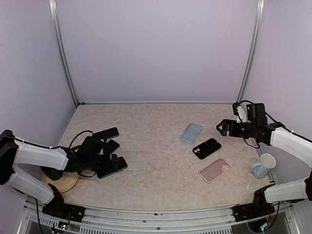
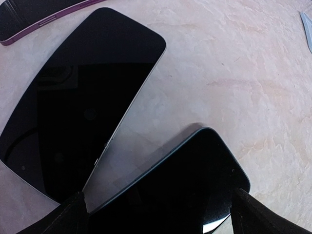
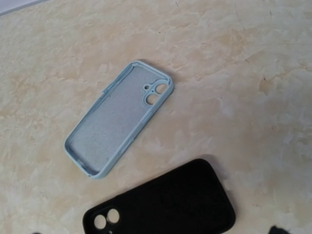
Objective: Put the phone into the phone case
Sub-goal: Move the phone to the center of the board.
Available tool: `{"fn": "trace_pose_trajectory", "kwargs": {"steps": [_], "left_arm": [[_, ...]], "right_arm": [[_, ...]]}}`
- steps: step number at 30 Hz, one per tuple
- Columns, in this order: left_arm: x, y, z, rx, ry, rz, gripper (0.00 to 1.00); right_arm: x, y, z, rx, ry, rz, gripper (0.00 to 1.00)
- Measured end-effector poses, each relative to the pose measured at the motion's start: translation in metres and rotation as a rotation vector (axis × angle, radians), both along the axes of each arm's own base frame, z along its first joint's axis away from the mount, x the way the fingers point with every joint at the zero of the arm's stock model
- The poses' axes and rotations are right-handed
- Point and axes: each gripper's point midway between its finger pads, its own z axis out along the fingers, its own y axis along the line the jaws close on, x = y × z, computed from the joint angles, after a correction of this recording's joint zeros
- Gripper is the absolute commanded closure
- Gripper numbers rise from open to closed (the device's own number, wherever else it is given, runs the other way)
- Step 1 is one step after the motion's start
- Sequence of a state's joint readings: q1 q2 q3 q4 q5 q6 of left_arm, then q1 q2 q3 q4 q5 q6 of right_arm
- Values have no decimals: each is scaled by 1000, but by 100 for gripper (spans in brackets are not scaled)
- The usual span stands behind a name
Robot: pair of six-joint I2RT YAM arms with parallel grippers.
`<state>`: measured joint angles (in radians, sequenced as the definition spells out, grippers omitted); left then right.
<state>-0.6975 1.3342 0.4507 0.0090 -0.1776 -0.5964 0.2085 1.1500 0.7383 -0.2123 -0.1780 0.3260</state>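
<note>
My left claw [image 2: 161, 213] is spread astride a dark phone [image 2: 180, 187] lying flat near the bench's [image 1: 156, 146] left edge, a second phone [image 2: 83, 112] just beside it. My right claw [image 1: 223, 128], also spread, hovers by the right edge near the pale blue phone case [image 3: 119, 119] and a black case [image 3: 170, 207].

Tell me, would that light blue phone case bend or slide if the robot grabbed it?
The light blue case is an empty, thin-walled shell, so probably light and likely to flex when squeezed. Lying flat, open side up, on the table, it would more likely slide than tip if pushed.
</note>
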Motion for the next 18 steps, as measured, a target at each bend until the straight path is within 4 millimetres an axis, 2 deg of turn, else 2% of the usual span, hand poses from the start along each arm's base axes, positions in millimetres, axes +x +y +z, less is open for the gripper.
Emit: {"fn": "trace_pose_trajectory", "kwargs": {"steps": [8, 18], "left_arm": [[-3, -3, -1, -16, 14, -14, 1], [-12, -17, -1, -84, 53, -73, 1]], "right_arm": [[0, 0, 0, 0, 2, 1, 0], [-1, 0, 1, -4, 5, 4, 0]]}}
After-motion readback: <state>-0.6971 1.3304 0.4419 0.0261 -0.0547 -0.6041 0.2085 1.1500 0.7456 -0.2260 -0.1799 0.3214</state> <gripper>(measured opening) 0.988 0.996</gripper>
